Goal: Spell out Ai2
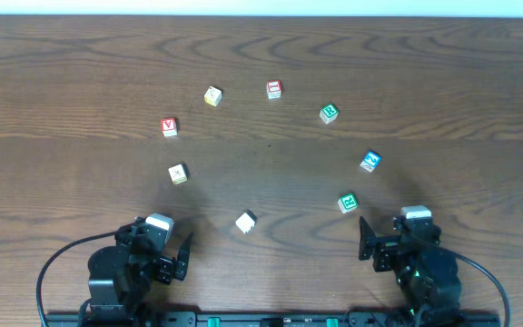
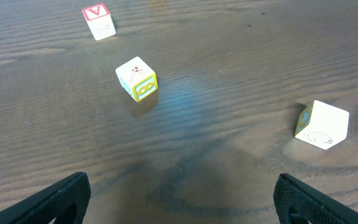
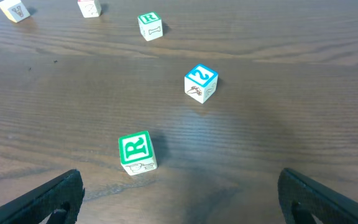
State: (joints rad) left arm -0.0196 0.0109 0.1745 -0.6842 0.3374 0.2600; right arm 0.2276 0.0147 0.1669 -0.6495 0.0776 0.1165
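Left arm [image 1: 130, 265], right arm [image 1: 427, 265] — black, white-capped, trailing black cables [image 1: 54, 262].

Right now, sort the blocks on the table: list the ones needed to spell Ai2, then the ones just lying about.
Needed:
red A block
red I block
blue 2 block

Lying about:
green R block
far green block
near yellow block
far yellow block
white block

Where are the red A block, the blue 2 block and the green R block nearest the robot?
Red A block [image 2: 94, 12]: left wrist view, top face, on the letter.
Blue 2 block [image 3: 201, 76]: right wrist view, top face, on the digit.
Green R block [image 3: 134, 149]: right wrist view, on the lettered face.
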